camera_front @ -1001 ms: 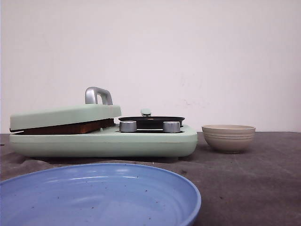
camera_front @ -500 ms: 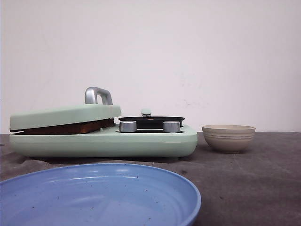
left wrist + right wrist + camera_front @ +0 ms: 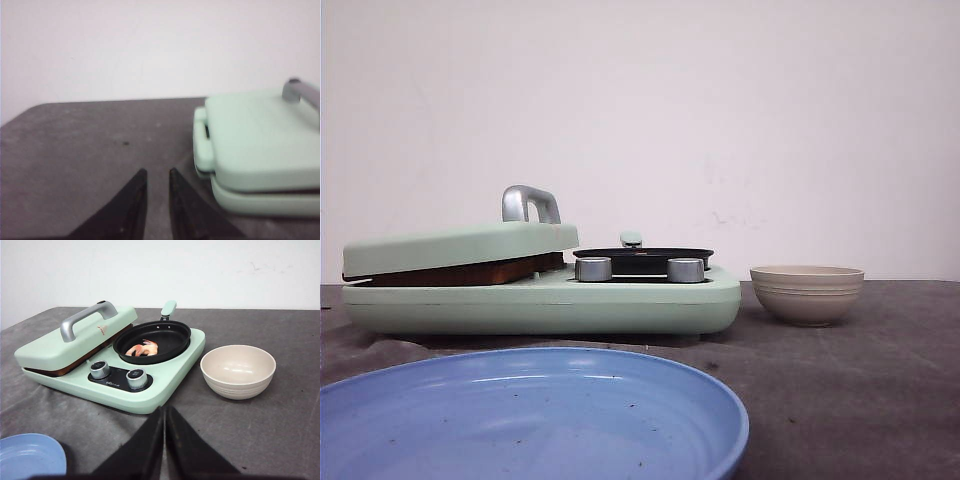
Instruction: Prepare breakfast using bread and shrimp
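While the right gripper [image 3: 164,415] has its two dark fingers pressed together with nothing between them, the left gripper [image 3: 157,176] shows a narrow gap between its fingertips and also holds nothing. Both hang above the dark grey table [image 3: 280,430], the left one beside the lidded end of the mint-green breakfast maker [image 3: 150,390], the right one near its front edge.

Just beyond the right fingers sit two silver knobs [image 3: 136,376] on a black panel. Behind them a small black frying pan [image 3: 167,335] rests on the appliance, and the shrimp [image 3: 142,348], orange-pink, lies inside it toward the near side. Alongside the pan, the green lid [image 3: 460,245] with its silver handle [image 3: 528,203] is lowered over the grill section but does not sit flat; a brown edge, most likely the bread [image 3: 470,271], shows in the gap beneath it.

On the other side of the appliance and apart from it stands the beige ribbed bowl [image 3: 238,371]. Nearest the front camera lies a blue plate [image 3: 535,420], a piece of which also shows in the right wrist view.
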Robot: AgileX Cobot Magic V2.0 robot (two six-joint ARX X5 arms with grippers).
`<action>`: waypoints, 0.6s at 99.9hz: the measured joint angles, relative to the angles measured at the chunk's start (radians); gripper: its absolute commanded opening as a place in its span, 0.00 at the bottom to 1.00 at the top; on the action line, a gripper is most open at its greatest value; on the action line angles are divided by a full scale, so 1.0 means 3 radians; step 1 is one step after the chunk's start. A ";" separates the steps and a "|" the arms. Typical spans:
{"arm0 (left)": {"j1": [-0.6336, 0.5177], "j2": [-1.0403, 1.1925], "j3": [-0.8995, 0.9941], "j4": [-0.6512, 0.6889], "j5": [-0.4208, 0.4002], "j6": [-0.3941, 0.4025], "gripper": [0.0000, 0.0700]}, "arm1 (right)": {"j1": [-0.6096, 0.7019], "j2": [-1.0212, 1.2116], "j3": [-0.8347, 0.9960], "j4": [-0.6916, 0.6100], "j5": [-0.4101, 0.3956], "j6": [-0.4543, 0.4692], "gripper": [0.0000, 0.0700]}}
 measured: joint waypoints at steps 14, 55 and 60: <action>-0.0003 0.0023 -0.0292 -0.0008 0.0326 0.0004 0.00 | 0.0001 -0.0004 0.0000 -0.0001 0.0000 0.0000 0.00; -0.0024 0.0001 -0.0292 -0.0113 0.0384 0.0004 0.00 | 0.0001 -0.0009 0.0000 0.0024 -0.0005 0.0000 0.00; -0.0024 0.0001 -0.0292 -0.0112 0.0385 0.0004 0.00 | 0.0001 -0.0009 0.0000 0.0025 -0.0005 0.0000 0.00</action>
